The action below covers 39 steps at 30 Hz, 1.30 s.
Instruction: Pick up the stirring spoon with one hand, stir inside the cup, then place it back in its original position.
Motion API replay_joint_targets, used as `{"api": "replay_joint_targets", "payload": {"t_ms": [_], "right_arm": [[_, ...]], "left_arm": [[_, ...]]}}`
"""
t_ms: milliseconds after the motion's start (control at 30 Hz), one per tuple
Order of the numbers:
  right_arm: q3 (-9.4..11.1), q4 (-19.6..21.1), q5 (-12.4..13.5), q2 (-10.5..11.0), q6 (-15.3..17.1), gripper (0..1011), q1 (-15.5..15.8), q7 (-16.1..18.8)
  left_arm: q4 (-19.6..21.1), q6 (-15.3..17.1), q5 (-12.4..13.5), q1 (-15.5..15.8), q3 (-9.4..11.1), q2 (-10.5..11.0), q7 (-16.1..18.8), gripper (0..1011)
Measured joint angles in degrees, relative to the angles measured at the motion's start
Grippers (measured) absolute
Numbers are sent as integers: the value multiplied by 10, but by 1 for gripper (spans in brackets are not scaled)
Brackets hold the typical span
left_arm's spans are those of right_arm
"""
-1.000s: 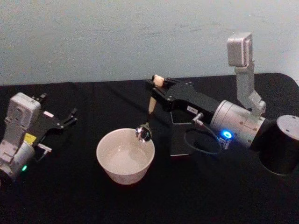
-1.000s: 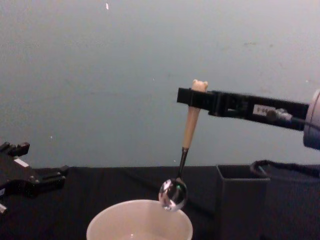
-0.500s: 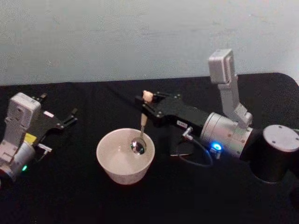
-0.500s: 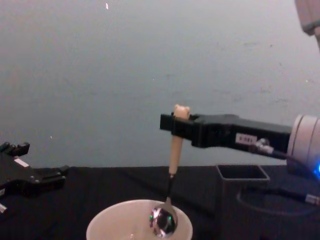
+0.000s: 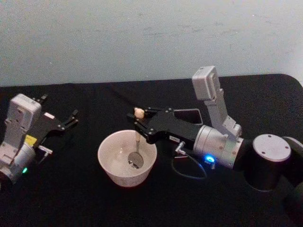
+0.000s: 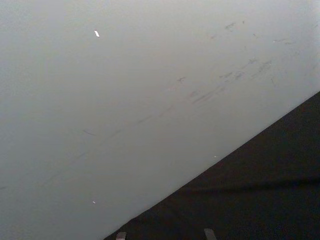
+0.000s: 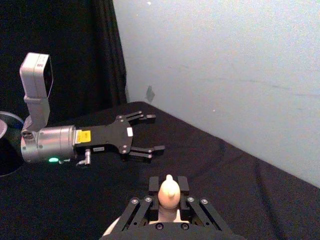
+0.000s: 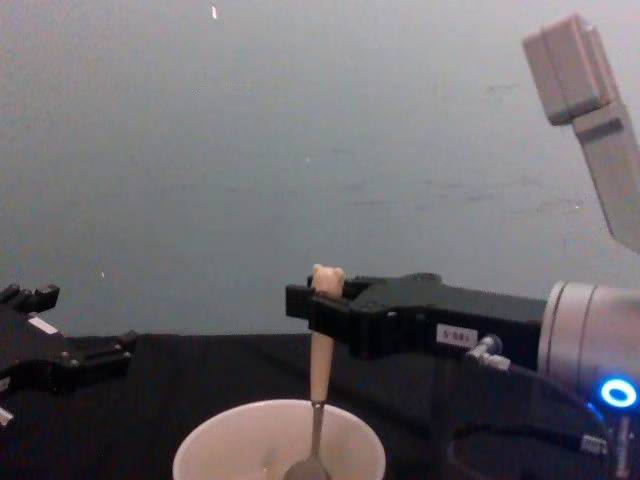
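The right tool (image 5: 137, 119) is clamped on the stirring spoon (image 5: 137, 140) just under its bear-head knob, directly above the cup (image 5: 124, 178). The spoon hangs nearly upright, its metal bowl down inside the cup near the bottom. Stirring, by my judgement, calls for small circles that keep that upright shaft off the rim. The dark holder (image 5: 187, 109) lies just behind the right arm, farther back and to the right of the cup. The left tool (image 5: 67, 121) sits parked at the bench's (image 5: 94, 201) left side, fingers spread, holding nothing.
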<state>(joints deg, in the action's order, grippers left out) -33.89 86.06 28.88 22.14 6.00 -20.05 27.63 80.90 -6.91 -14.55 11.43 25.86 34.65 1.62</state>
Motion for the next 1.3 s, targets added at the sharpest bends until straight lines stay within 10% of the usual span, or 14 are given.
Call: {"api": "replay_joint_targets", "payload": {"t_ms": [1300], "right_arm": [[-21, -93, -77, -82, -10, 214, -48, 3]], "left_arm": [[0, 0, 0, 0, 0, 0, 0, 1002]]}}
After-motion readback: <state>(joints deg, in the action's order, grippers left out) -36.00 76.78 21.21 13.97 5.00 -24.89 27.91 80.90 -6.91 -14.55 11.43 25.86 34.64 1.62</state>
